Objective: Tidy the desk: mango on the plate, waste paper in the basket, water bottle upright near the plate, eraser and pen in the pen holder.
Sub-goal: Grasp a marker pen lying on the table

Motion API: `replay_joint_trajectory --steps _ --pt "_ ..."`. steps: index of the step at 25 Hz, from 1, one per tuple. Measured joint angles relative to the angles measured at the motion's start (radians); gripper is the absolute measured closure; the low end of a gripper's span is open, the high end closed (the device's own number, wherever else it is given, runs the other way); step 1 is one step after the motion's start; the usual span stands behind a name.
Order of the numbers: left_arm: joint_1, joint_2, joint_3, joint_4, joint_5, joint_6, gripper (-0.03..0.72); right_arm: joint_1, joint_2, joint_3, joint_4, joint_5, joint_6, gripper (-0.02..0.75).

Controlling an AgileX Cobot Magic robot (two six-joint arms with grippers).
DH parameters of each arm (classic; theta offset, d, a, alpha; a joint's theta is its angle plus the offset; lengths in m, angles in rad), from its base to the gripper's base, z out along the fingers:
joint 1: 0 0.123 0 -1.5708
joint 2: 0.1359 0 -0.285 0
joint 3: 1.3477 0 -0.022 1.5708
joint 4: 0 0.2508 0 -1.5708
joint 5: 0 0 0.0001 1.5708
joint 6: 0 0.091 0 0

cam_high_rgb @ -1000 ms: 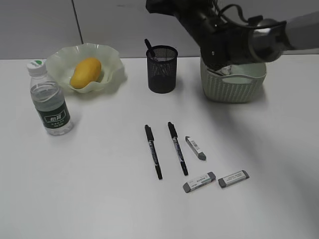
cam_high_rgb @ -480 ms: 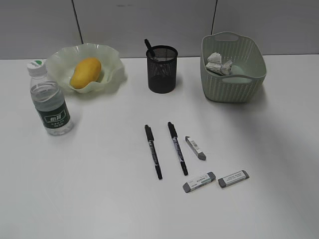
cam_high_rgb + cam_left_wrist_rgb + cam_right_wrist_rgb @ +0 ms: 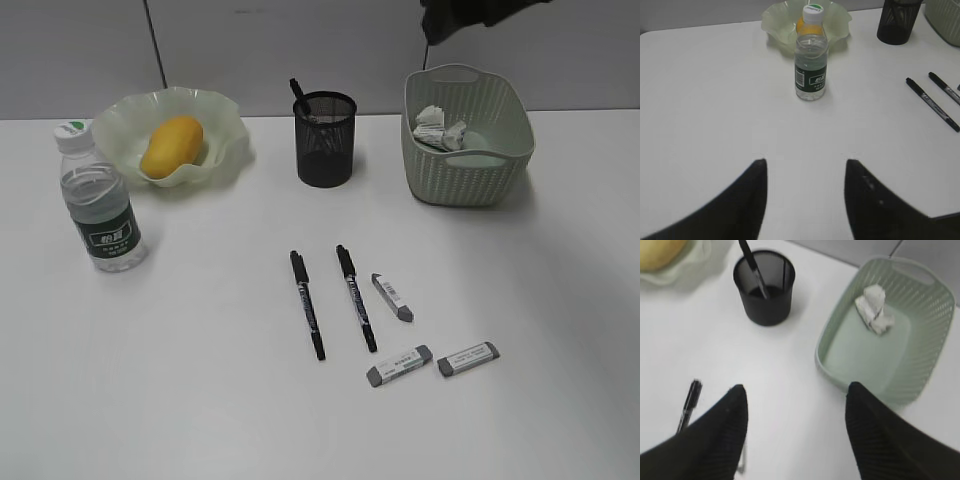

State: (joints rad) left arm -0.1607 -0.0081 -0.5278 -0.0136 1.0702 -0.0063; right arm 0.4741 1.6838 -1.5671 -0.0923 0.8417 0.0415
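The right gripper (image 3: 796,392) is hanging released above the desk (image 3: 200,400), its jaws standing apart with nothing between them; in its wrist view the basket (image 3: 932,320) is lying at about two o'clock with the waste paper (image 3: 873,309) sitting inside it, and the pen holder (image 3: 765,290) is standing at about eleven o'clock with one pen (image 3: 752,266) leaning in it. The left gripper (image 3: 805,167) is also hovering released over bare desk, empty, and at twelve o'clock from it the water bottle (image 3: 810,55) is standing upright, just in front of the plate (image 3: 780,22). In the exterior view the mango (image 3: 172,146) is resting on the plate, at about nine o'clock from the pen holder. Two pens (image 3: 307,304) are lying side by side on the desk at six o'clock from the holder, and three erasers (image 3: 400,365) are lying just to their right, apart from one another.
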Motion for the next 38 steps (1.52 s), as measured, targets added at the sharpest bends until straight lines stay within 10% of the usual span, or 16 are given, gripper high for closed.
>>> replay_joint_trajectory --steps 6,21,38 --pt "0.000 0.000 0.000 0.000 -0.001 0.000 0.117 0.000 -0.035 0.000 0.000 0.306 -0.065 0.246" --pt "0.000 0.000 0.000 0.000 -0.002 0.000 0.106 0.000 -0.253 0.058 0.078 0.369 -0.093 0.250" --pt "0.000 0.311 0.001 -0.066 -0.005 0.000 0.133 0.000 -0.913 0.801 0.078 0.328 -0.121 0.253"
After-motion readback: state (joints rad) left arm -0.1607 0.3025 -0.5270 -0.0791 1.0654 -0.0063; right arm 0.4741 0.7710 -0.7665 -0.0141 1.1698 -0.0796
